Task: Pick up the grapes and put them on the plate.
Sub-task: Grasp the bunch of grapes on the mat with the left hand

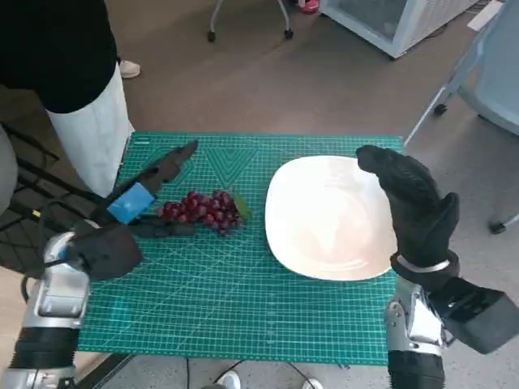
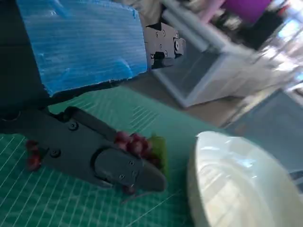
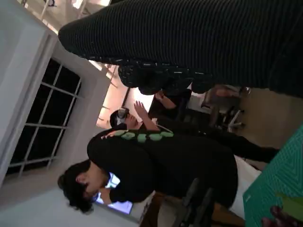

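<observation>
— What do the arms show?

— Both pale forearms rise from the near edge. The left robot hand point(image 1: 134, 203), black with blue tape over its back, stretches forward and low, its fingers point(image 1: 174, 160) spread apart in two lines, one reaching ahead and one lying lower.

— And the other?

— The right robot hand point(image 1: 413, 203), in its black knitted glove, stands raised on its wrist, its fingers extended loosely forward, gripping nothing.

Steep overhead head view; close wrist views
</observation>
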Motion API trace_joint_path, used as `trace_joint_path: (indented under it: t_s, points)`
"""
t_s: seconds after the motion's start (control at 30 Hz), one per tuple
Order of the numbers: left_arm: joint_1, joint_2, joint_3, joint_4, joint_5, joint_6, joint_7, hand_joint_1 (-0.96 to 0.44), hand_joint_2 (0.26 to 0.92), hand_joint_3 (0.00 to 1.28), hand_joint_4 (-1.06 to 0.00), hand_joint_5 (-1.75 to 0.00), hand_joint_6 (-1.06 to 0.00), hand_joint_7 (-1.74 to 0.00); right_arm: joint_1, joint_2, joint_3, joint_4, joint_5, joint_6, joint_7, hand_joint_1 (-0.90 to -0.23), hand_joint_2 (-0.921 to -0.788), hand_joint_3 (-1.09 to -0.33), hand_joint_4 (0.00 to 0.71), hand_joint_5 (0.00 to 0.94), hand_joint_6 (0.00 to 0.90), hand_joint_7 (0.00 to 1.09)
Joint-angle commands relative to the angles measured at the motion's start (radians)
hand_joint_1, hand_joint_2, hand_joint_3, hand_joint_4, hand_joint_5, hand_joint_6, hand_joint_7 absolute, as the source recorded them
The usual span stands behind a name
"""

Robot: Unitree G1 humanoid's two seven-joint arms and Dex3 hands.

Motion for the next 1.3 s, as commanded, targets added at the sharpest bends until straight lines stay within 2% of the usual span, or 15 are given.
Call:
trace_joint_path:
  t_s: [0.03, 0.4, 0.8, 1.03, 1.3]
  points:
    - [0.01, -0.001, -0.036, -0.042, 0.038, 0.075, 0.022, -0.5, 0.725, 0.0, 0.0, 0.0, -0.01, 0.0, 0.025, 0.001, -0.001, 0.008, -0.008, 0.007, -0.006, -0.459, -0.921, -0.586, 0.282, 0.002, 0.027, 0.52]
    - [0.008, 0.002, -0.1, -0.121, 0.113, 0.237, 0.032, -0.4, 0.697, 0.0, 0.0, 0.0, -0.05, -0.01, 0.029, -0.001, -0.001, -0.002, -0.009, 0.01, -0.008, -0.455, -0.921, -0.588, 0.282, 0.002, 0.028, 0.52]
    - [-0.036, -0.002, -0.175, -0.131, 0.192, 0.334, 0.036, -0.33, 0.686, 0.0, 0.0, 0.0, -0.08, -0.01, 0.031, 0.001, 0.0, -0.001, -0.015, 0.009, -0.015, -0.454, -0.921, -0.59, 0.282, 0.001, 0.029, 0.52]
    - [-0.101, -0.026, -0.232, -0.048, 0.245, 0.366, 0.062, -0.28, 0.683, 0.0, 0.0, 0.0, -0.09, -0.01, 0.027, 0.0, -0.003, 0.005, -0.013, 0.01, -0.014, -0.454, -0.921, -0.59, 0.283, 0.002, 0.03, 0.52]
    - [-0.227, -0.076, -0.314, 0.158, 0.31, 0.388, 0.106, -0.21, 0.684, 0.0, 0.0, 0.0, -0.11, -0.01, 0.03, 0.002, -0.003, 0.004, -0.012, 0.009, -0.014, -0.454, -0.921, -0.59, 0.283, 0.001, 0.03, 0.52]
